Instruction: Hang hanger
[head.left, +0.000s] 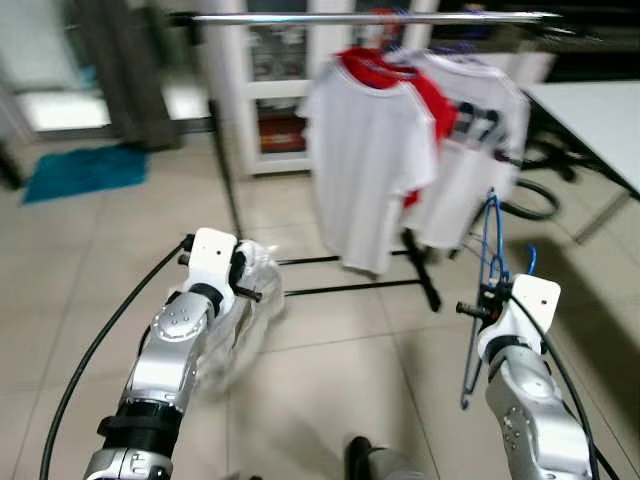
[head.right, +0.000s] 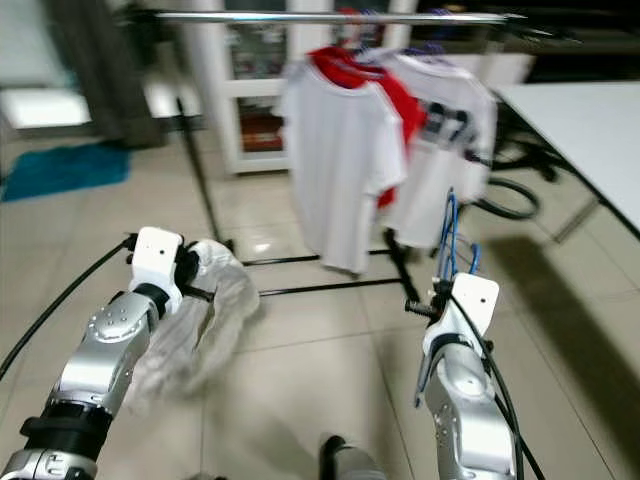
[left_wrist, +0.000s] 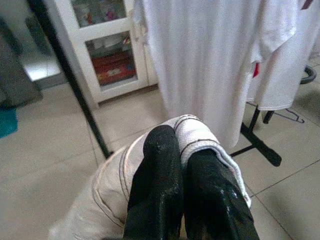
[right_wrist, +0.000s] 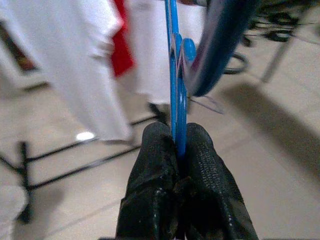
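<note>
Fingers of the right gripper (right_wrist: 179, 150) were clamped on a blue hanger (head.left: 487, 290), held upright in the air, well below the rail (head.left: 370, 17). The left gripper (left_wrist: 182, 165) had its fingers pinched together on a pale garment (head.left: 245, 310). Hanging it well would probably have meant lifting the hook clear above the rail, beside the white shirts (head.left: 370, 150), then lowering until it caught

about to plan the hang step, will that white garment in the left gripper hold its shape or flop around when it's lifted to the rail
Likely floppy: the white garment sags in loose folds below the left gripper, which is shut on a bunched edge. Probably light, since a two-finger pinch holds it. It may swing or slip, unlike the stiff blue hanger in the right gripper.
</note>
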